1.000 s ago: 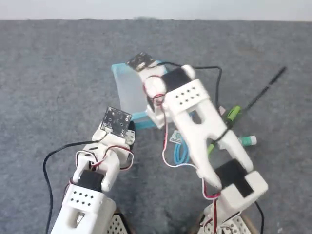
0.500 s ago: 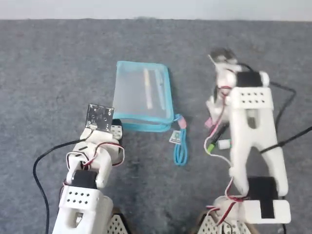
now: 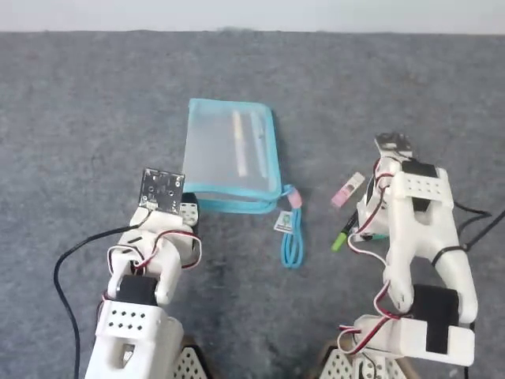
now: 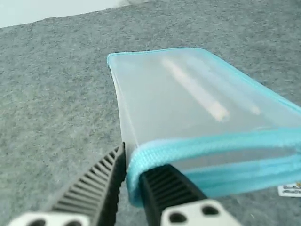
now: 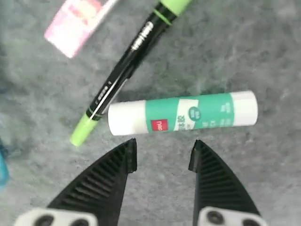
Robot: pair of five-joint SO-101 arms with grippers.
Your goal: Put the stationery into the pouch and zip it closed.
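The clear pouch with a turquoise zipper edge lies flat, with two pale sticks inside it. My left gripper is shut on the pouch's near corner, its fingers pinching the zipper band. To the right lie a pink eraser, a green-capped black pen and a white-and-green glue stick. My right gripper hangs open just above the glue stick, which lies crosswise before the fingertips. The pen and the eraser lie just beyond it.
A blue looped cord with a white tag trails from the pouch's zipper end onto the grey carpet. A pale wall borders the far edge. Cables run from both arms near the front.
The pouch shifted and turned slightly. The right arm left it, swung right, then drew back and down over the glue stick. The left arm shifted slightly left.
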